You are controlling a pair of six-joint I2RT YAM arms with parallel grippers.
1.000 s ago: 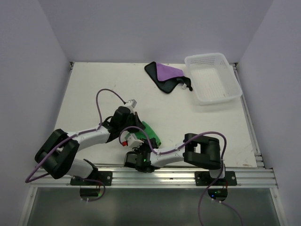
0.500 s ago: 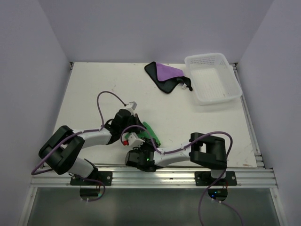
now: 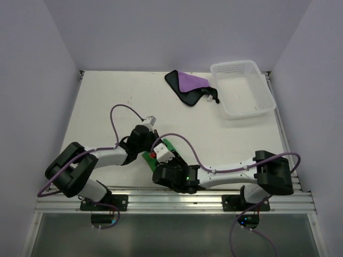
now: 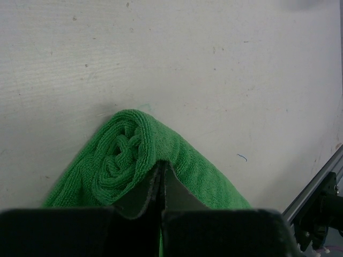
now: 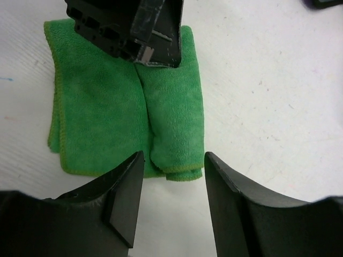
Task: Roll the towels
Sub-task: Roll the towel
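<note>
At the near edge of the bench (image 3: 107, 101), the left arm (image 3: 107, 155) and right arm (image 3: 230, 172) converge from opposite sides. Their wrists meet over the green towel (image 3: 171, 148). Only slivers of green show from under the wrists. On the far side, the purple towel (image 3: 190, 83) lies crumpled with its black back showing. It sits just beside the left wall of the basket (image 3: 244, 91) and well apart from the green towel.

Left wrist view: the green towel is rolled. The spiral of one end faces the camera, and the roll's body runs off toward the lower right. The left hand (image 4: 161, 167) is fully closed, its fingers flush against each other, with the tips resting on the roll.

Right wrist view: the green towel lies on the bench partly rolled, with a roll along its right side and a flat part to the left. The left hand's closed tips press down at the crease between roll and flat part. The right hand (image 5: 173, 158) stands wide, with a finger on either side of the roll's near end. Whether those fingers touch the cloth cannot be told.
</note>
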